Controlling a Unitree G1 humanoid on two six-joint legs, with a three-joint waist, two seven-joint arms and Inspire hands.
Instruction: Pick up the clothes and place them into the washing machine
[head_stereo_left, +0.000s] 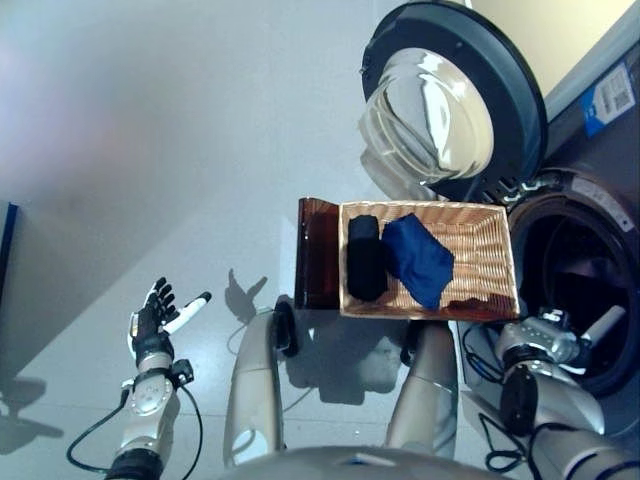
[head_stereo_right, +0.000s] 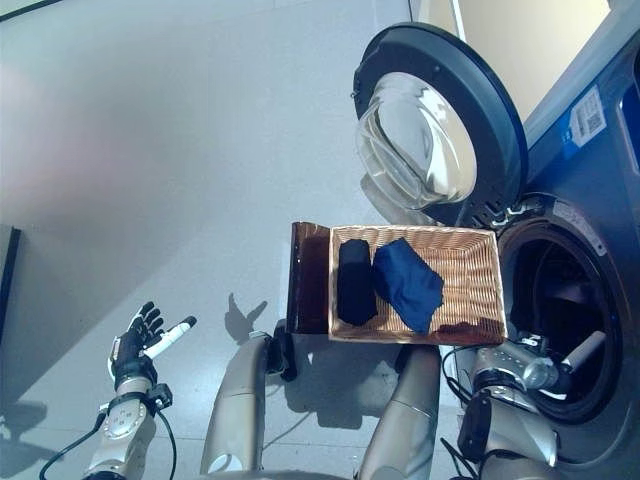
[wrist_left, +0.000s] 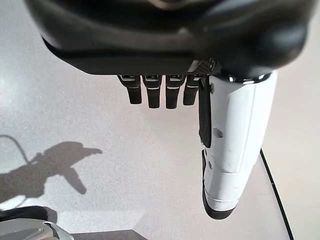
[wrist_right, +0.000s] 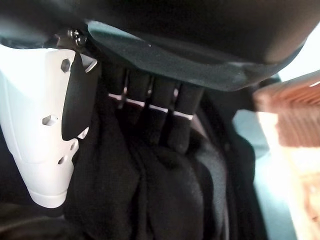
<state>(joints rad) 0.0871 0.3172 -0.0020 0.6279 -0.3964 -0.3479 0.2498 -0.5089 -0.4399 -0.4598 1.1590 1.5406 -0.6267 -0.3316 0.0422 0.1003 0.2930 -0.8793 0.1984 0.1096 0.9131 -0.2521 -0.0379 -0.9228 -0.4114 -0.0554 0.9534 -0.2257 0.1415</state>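
Legible text: none. One blue-and-white label (head_stereo_left: 608, 98) on the washing machine (head_stereo_left: 600, 150) front panel, up past the right hand (head_stereo_left: 545, 335) and beyond the open door (head_stereo_left: 455, 100); its print is too small to make out. No marks show on the wicker basket (head_stereo_left: 490, 265).

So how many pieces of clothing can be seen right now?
3: a black garment and a blue garment side by side in the basket, plus dark cloth at the right hand. More may be hidden.
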